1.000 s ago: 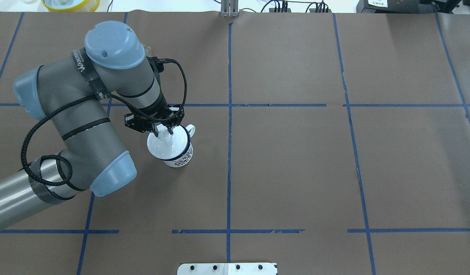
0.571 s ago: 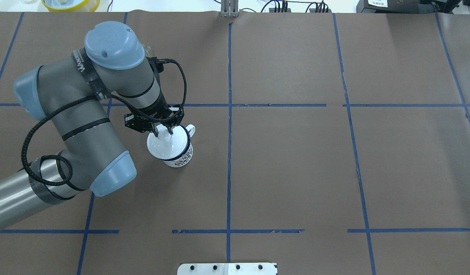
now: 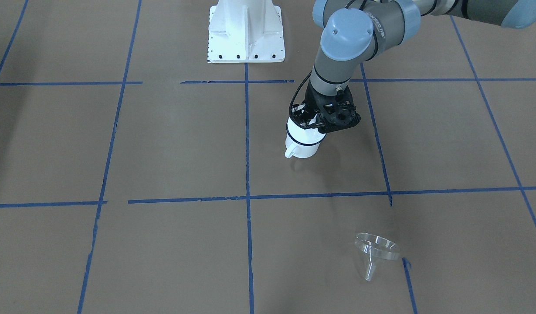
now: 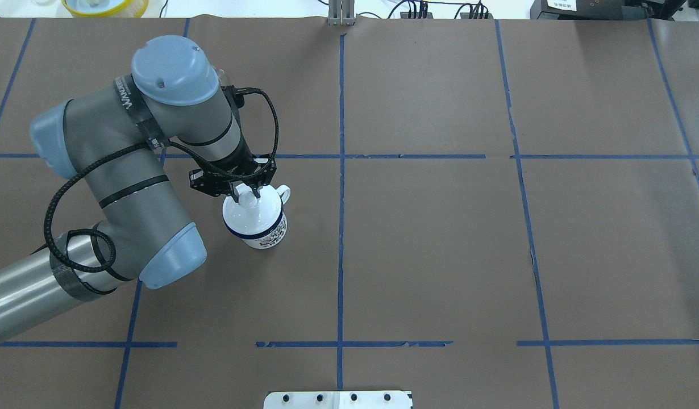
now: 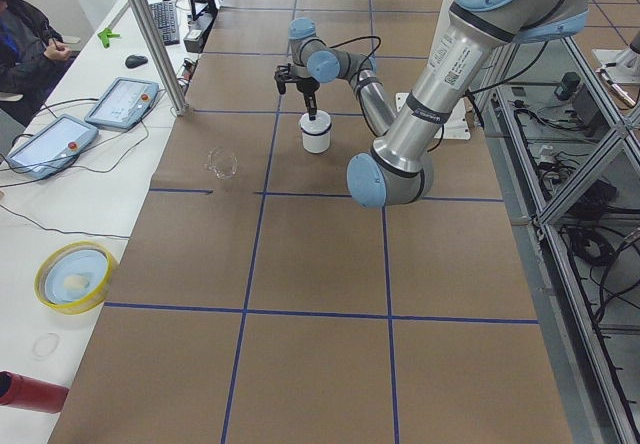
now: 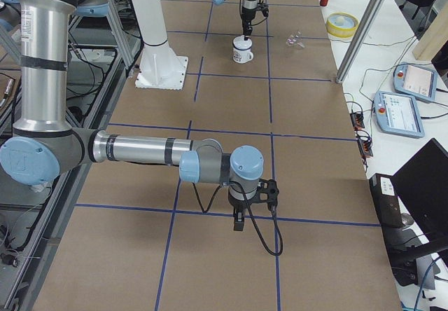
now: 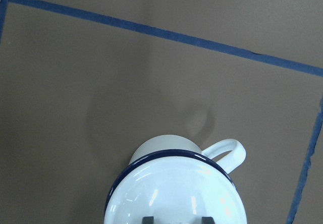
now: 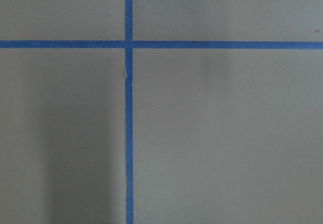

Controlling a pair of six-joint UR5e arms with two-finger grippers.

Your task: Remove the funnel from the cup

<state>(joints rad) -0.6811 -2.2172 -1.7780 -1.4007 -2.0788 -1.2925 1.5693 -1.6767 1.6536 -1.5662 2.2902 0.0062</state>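
Observation:
The cup (image 4: 265, 234) is a white mug with a dark blue rim, standing left of centre, handle (image 4: 283, 194) to the far side. A white knobbed lid (image 4: 253, 215) covers it. My left gripper (image 4: 246, 196) is shut on the lid's knob from above; the lid (image 7: 176, 193) fills the bottom of the left wrist view. The clear funnel (image 3: 374, 254) lies on its side on the table, apart from the cup (image 3: 303, 148), and also shows in the exterior left view (image 5: 222, 162). My right gripper (image 6: 238, 221) hangs over bare table, and I cannot tell whether it is open or shut.
Brown paper with blue tape lines covers the table (image 4: 440, 238). The robot's white base (image 3: 246, 30) stands at the near edge. A yellow bowl (image 4: 104, 5) and cables lie beyond the far edge. My left arm (image 4: 133, 170) hides the funnel from overhead.
My left arm has shifted slightly to the right, and the lid in its fingers has shifted with it. The cup has stayed in place.

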